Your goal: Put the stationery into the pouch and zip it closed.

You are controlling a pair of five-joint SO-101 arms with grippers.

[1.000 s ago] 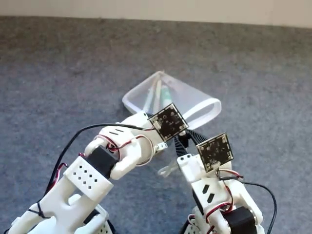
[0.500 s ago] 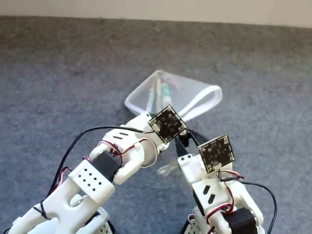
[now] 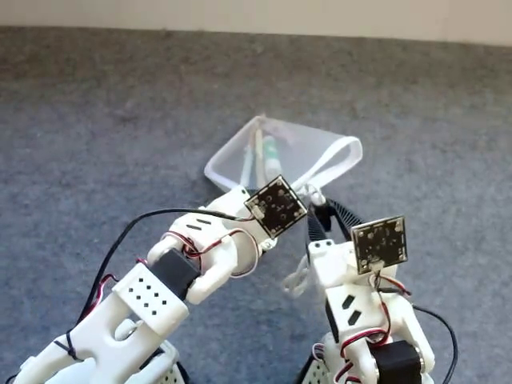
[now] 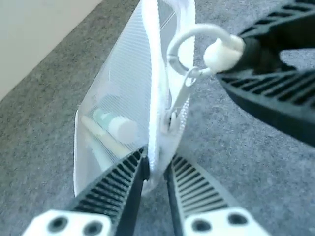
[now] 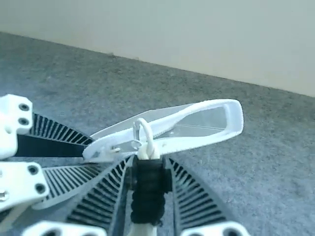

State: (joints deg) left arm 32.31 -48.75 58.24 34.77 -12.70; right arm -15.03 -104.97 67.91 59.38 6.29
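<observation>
A clear mesh pouch lies on the grey carpet with its white zip edge raised. Inside it lie a pale pen and a green-and-white stick. My left gripper is shut on the pouch's near corner, just below the zip slider. The metal zip pull hangs from a white loop on a dark cord. My right gripper is shut on that cord, right beside the left gripper's fingers. In the high view the right gripper sits at the pouch's near end.
Grey carpet spreads on every side of the pouch. A pale wall borders its far edge. Both arms crowd together at the near middle, with cables looping off them.
The right arm has swung to the right with the zip pull in its gripper. The left arm and the pouch shifted slightly away and leftward earlier, then held.
</observation>
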